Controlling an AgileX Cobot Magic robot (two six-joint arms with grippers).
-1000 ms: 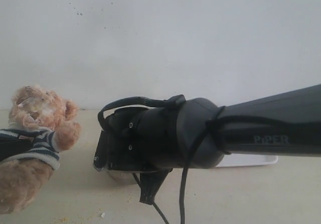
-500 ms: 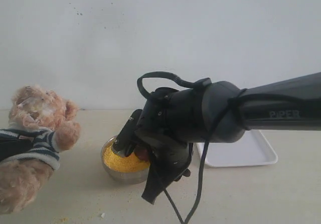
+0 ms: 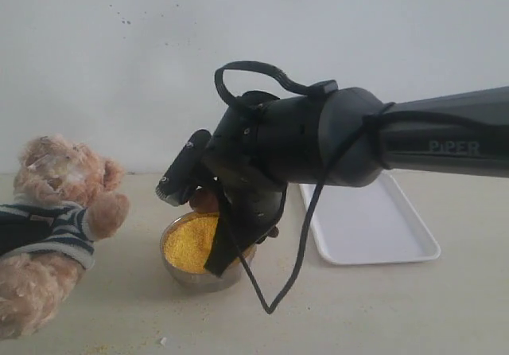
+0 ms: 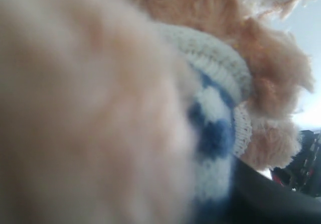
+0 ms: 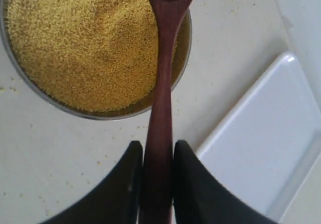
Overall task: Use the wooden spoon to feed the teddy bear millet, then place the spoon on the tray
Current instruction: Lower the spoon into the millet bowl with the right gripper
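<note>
**Holding the wooden spoon [image 5: 163, 83] above the millet [image 5: 85, 43], teddy bear [image 3: 56, 212] off to the left**

Right wrist view: my right gripper [image 5: 158, 148] is clamped on the spoon's handle, one dark finger on each side. The long axis runs straight out from the jaws, across the rim of the steel bowl [image 5: 95, 117], and ends over the yellow grain. The wood is dark reddish-brown and smooth, and the handle is thin and straight. The frame edge cuts off the oval end, so I cannot tell whether it carries any grain. The white tray [image 5: 256, 148] lies just beside the bowl on the pale table [image 5: 60, 174].

Exterior view: the right arm hangs over the bowl with its wrist angled down and to the left. The bear sits to the left of the bowl, apart from it, its face higher than the bowl's rim. I judge the feed calls for a carry leftward and upward, with the spoon's tip leading. The tray lies to the right of the bowl, partly behind the arm.

Left wrist view: blurred plush and navy-and-white stripes fill the frame, so the left arm is the nearer one to the bear. The left gripper's jaws stand partly open, most likely stopped by the bear
</note>
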